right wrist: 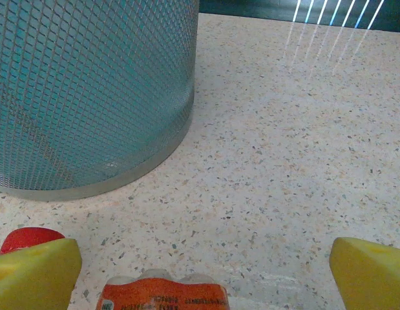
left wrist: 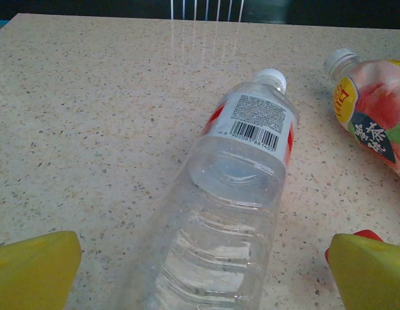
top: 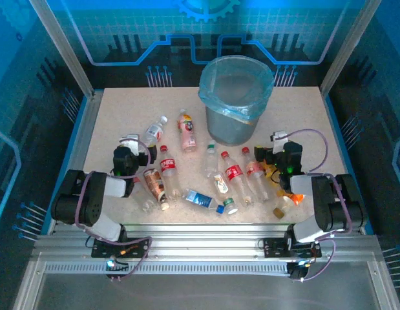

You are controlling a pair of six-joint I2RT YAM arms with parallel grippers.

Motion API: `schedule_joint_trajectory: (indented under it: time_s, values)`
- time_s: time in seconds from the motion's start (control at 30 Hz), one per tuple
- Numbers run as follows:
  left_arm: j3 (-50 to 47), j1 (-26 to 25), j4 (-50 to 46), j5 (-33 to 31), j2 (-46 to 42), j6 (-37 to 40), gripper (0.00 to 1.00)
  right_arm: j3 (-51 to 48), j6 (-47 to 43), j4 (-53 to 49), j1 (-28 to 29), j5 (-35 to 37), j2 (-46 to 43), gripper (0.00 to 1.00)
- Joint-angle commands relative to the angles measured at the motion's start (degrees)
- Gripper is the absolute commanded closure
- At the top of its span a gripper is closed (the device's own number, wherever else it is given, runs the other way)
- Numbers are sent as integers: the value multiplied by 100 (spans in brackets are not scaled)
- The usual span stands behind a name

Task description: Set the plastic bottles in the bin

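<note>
Speckled desk [top: 109, 123] inside a blue-lit cell. Bottles [top: 233, 173] lie scattered on it, mostly between the two arms, on the near side of the bin [top: 233, 126]. Bin stands upright at far middle, blue liner over the rim. Left jaws spread wide, yellow pads [left wrist: 31, 268] either side of a clear white-cap bottle [left wrist: 232, 194], not touching it; peach-label bottle [left wrist: 374, 110] just to its right. Right jaws spread too: orange-label bottle [right wrist: 164, 297] low between the pads, red cap [right wrist: 25, 237] beside one pad, bin wall close ahead-left.
</note>
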Motion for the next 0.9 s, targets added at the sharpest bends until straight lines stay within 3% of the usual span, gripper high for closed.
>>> schedule_joint_trajectory:
  time_s: [0.0, 0.87]
  values:
    - [124, 49, 18, 159, -60, 109, 1, 132, -39, -9, 30, -7, 38, 0]
    - [135, 82, -8, 215, -60, 92, 1, 129, -41, -9, 36, -7, 38, 0]
